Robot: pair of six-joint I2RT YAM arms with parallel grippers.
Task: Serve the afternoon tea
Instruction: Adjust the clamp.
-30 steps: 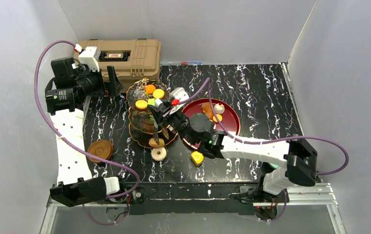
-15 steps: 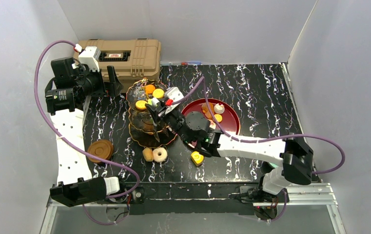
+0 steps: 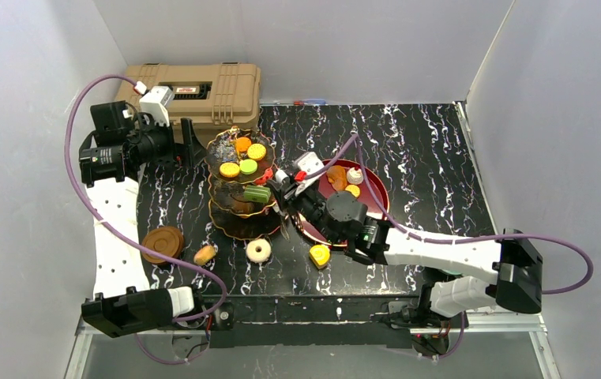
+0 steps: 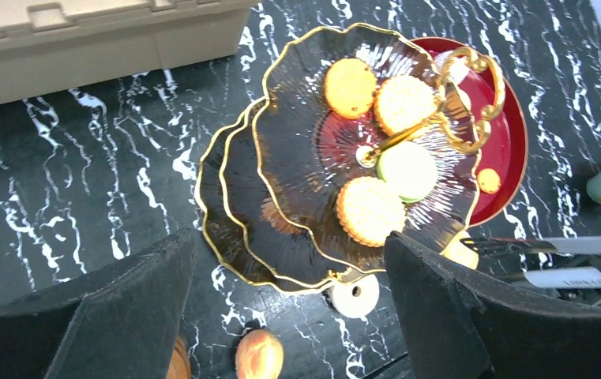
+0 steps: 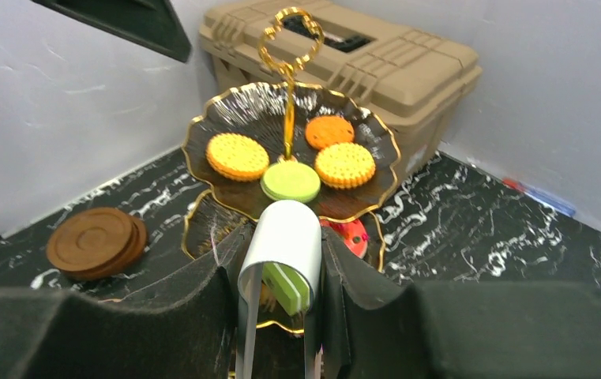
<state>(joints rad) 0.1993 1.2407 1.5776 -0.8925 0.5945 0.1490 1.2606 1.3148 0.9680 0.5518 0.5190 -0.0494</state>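
At the three-tier stand (image 3: 234,223), the right tool (image 3: 285,188) is clamped on a pair of silver tongs (image 5: 281,237). In the right wrist view a green cake (image 3: 256,193) shows between the tong arms; it lies on the stand's middle tier. The stand's top tier carries four round biscuits: one orange, two yellow, one green.

The left tool (image 3: 188,138) hangs behind and to the left of the stand, close to the tan case (image 3: 202,91). Its jaws are spread wide with nothing between them.

A red tray (image 3: 372,196) holding further sweets sits just beside the stand on its right. In front of the stand, on the table (image 3: 423,150), lie a white donut (image 3: 258,250), a tan sweet (image 3: 204,254) and a yellow sweet (image 3: 320,256). Stacked brown saucers (image 3: 162,243) lie to the stand's front left.
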